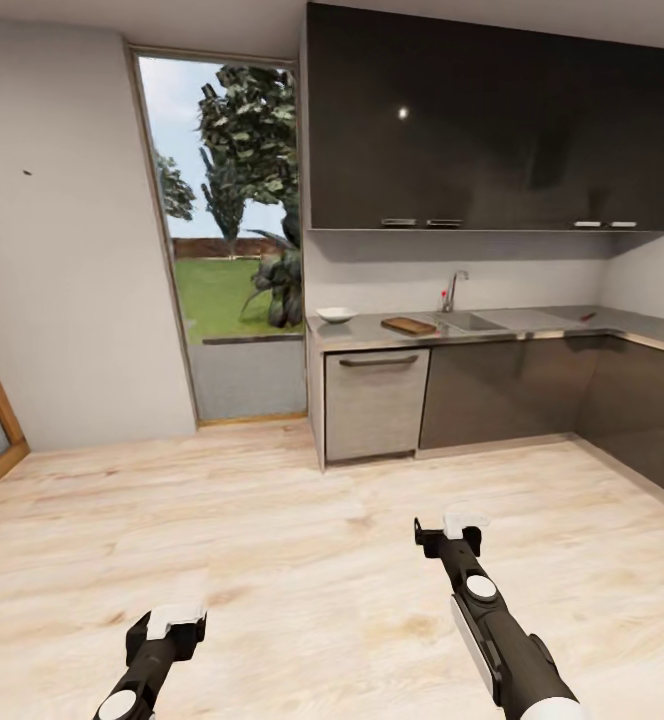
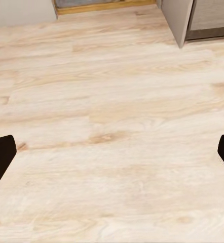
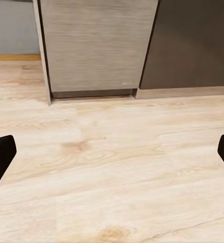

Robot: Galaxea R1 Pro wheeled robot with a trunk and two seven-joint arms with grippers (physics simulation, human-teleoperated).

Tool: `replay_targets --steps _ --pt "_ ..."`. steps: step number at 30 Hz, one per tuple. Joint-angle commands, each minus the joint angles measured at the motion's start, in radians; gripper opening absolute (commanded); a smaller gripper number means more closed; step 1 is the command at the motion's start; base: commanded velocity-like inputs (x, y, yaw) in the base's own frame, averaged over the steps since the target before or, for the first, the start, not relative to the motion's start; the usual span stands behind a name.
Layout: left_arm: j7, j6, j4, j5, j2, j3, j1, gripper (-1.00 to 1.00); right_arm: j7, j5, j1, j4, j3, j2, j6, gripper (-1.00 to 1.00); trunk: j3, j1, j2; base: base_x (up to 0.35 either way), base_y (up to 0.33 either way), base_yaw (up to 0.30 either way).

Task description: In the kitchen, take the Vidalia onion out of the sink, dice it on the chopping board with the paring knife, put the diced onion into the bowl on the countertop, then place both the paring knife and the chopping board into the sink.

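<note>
Chopping board [image 1: 409, 325] lies on the far worktop [image 1: 532, 322] between the white bowl [image 1: 336, 314] and the sink [image 1: 472, 320]; the red-handled paring knife [image 1: 587, 316] rests well beyond the sink. Both the left gripper [image 1: 168, 628] and right gripper [image 1: 450, 531] hang released over wooden floor [image 1: 302, 540], holding nothing.

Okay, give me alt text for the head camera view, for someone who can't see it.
A kitchen seen from across a pale wood floor: a grey countertop holds a white bowl, a chopping board, a sink with a faucet, and farther right a small red-handled knife. Both grippers, left and right, hang empty over the floor, well short of the counter.
</note>
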Motion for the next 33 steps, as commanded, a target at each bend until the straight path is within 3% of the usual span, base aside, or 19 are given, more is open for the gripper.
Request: replay_targets --steps 1,33 --pt "0.003 0.000 -0.001 0.001 0.000 -0.001 0.000 1.00 -0.005 0.010 0.000 0.000 0.001 0.000 0.002 1.00 -0.001 0.000 0.000 0.254 -0.213 0.078" --pt "0.005 0.000 -0.002 0.001 0.000 -0.001 0.000 1.00 -0.005 0.010 0.000 0.000 0.001 0.000 0.002 1.00 -0.001 0.000 0.000 0.254 -0.213 0.122"
